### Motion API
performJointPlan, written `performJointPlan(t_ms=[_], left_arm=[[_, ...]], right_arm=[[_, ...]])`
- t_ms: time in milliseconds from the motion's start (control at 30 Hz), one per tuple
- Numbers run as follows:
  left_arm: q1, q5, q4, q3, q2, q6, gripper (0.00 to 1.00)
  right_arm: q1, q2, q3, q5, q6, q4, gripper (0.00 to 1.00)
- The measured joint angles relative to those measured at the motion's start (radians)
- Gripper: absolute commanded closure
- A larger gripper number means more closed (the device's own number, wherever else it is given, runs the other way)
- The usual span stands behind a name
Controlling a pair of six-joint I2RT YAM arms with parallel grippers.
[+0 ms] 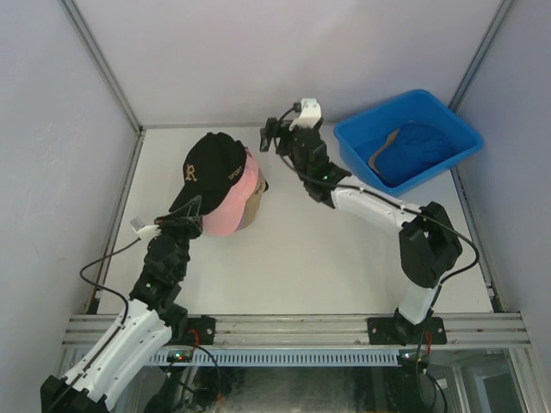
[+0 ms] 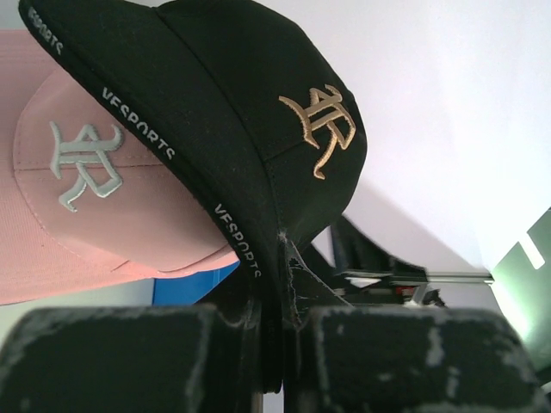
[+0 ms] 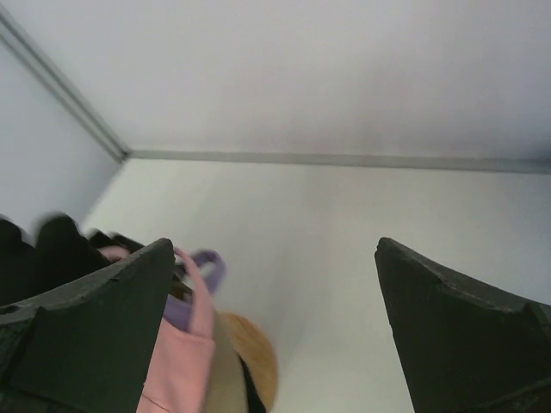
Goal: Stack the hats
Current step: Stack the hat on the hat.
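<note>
Listing caps & grip state, L to R.

1. Black cap (image 1: 215,163), gold logo. Topmost on pile, L-centre of tabletop (image 1: 344,267), brim pointing to near-L. Clamped at brim edge by left jaws: almost fully closed, brim rim squeezed between pads (image 2: 129,361).
2. Pink cap (image 1: 243,202), white logo. Directly under black cap, touching it.
3. Tan cap (image 1: 256,211). Thin sliver at R edge of pile, below pink.
4. Purple strap (image 3: 207,268). Seen from right wrist only; prob. another cap in pile, can't tell more.
5. Brown cap brim. Rounded edge showing beneath pile; judged part of a cap in it.
6. Blue cap (image 1: 422,146). Crumpled inside blue bin (image 1: 435,168) at far-R, well apart from pile. Not yet stacked.

Right jaws: spread wide, holding nothing, hovering near far edge of tabletop between pile & bin.

Handling (est.):
- Light, not fragile.
- Crowns soft, apt to collapse if squeezed.
- Brims stiff & curved, so best place for a hold.
- Cloth grippy, unlikely to slip.
- Blue cap: brim partly tucked under, so approx. pinch at brim edge or front panel.

Risk: pulling on black brim could drag whole pile.
</note>
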Motion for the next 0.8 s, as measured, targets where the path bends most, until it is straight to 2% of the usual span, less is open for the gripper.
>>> performJointPlan(t_ms=[200, 433, 533, 633, 800], left_arm=[[0.0, 0.0, 0.049, -0.057, -0.008, -0.026, 1.0], [0.0, 0.005, 0.16, -0.135, 0.008, -0.069, 1.0], [0.0, 0.008, 0.185, -0.146, 0.017, -0.077, 1.0], [0.0, 0.009, 0.195, -0.151, 0.019, -0.078, 1.0], [0.0, 0.011, 0.205, -0.158, 0.019, -0.078, 1.0]], right_arm=[[-0.106, 0.024, 0.267, -0.271, 0.143, -0.2, 0.0], [-0.153, 0.232, 0.696, -0.548, 0.221, -0.462, 0.0], [-0.148, 0.325, 0.827, -0.631, 0.238, -0.575, 0.0], [-0.145, 0.389, 0.887, -0.702, 0.254, -0.669, 0.0], [-0.141, 0.444, 0.893, -0.784, 0.269, -0.772, 0.0]])
